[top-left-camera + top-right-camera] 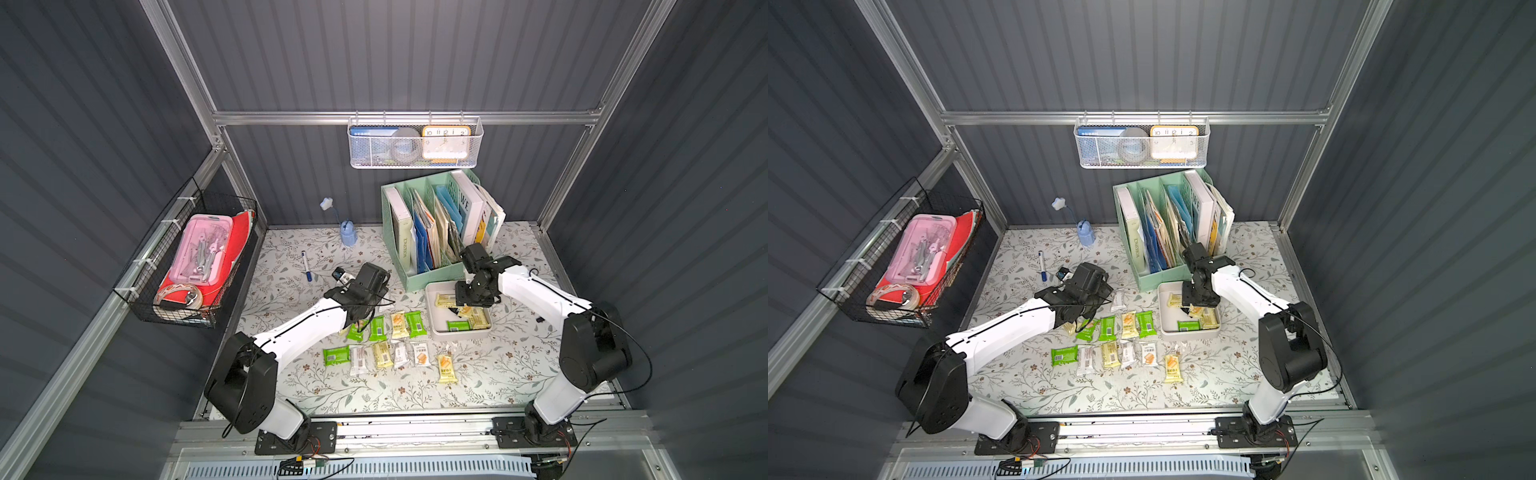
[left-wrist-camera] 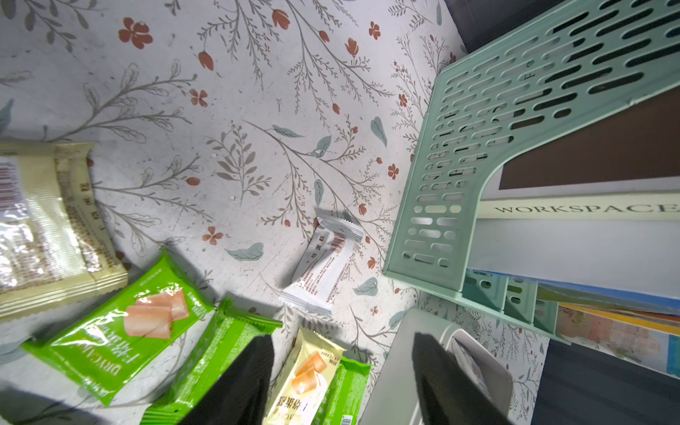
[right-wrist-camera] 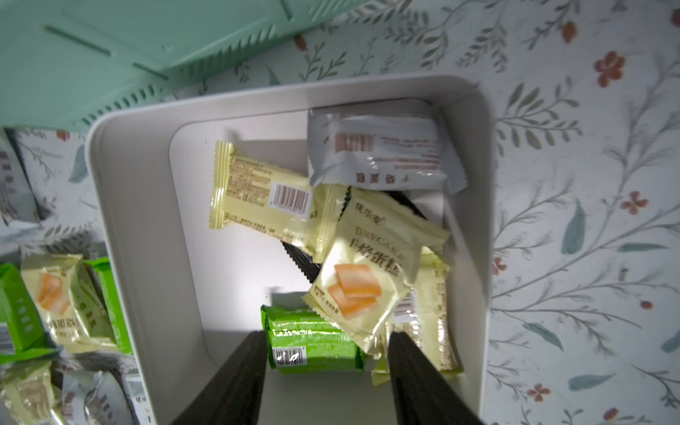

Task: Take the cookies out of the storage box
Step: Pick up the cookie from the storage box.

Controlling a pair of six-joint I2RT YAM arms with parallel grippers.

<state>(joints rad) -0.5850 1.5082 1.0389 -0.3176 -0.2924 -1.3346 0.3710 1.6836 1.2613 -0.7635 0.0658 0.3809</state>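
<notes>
Top views first: your storage box [image 1: 440, 334] sits on the flowery surface [image 1: 498, 374], right in front of the mint file organiser [image 1: 390, 241]. Most of the cookies [image 1: 399, 325] lie in two rough rows just left of the box, and a handful are inside it. Up on the wall, the clock [image 1: 446, 143] in the white basket [image 1: 357, 149] shows 10, 11, 12, 1, 2.

Left wrist view: your left tool [image 2: 344, 338] has its fingers apart, with nothing between them, above the laid-out rows. The green packet [image 2: 121, 331] reads DRYCAKE. A white packet [image 2: 323, 268] lies alone near the organiser, where a book spine [image 2: 585, 209] says WORKSPACE.

Right wrist view: your right tool [image 3: 327, 336] is spread too, over the box, gripping nothing. Under it there's a green one with a barcode [image 3: 312, 346] and a pale yellow packet [image 3: 368, 265] marked DRYCAKE. There's also a silvery one [image 3: 379, 154], and a black edge [image 3: 301, 265] peeking out from under the pile.
</notes>
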